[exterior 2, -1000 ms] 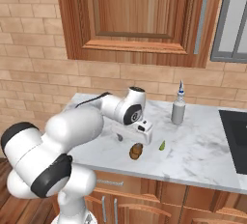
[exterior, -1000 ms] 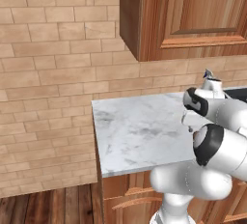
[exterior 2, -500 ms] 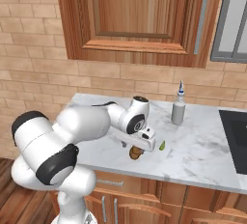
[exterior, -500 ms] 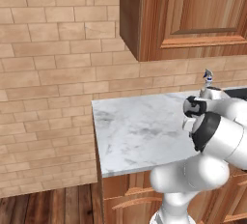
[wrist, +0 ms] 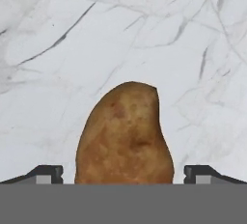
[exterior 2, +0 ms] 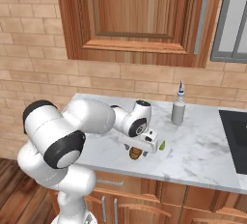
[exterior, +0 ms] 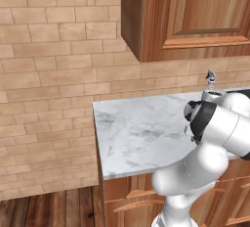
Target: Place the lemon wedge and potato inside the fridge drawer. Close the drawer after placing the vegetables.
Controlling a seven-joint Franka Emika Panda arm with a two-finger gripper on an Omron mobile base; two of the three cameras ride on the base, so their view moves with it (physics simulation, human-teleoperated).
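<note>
- My gripper (wrist: 123, 175) stands released, jaws wide, one tip on each side of the potato (wrist: 125, 136), neither tip touching it that I can see.
- The potato lies on the marble worktop (exterior 2: 202, 146) near its front edge; if I clench off-centre, its rounded skin could squirt out and roll off that edge.
- A small green piece, probably the lemon wedge (exterior 2: 162, 145), sits just beside my hand; a careless swing could knock it.

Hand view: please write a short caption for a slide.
Open gripper straddles the potato on the marble counter.
</note>
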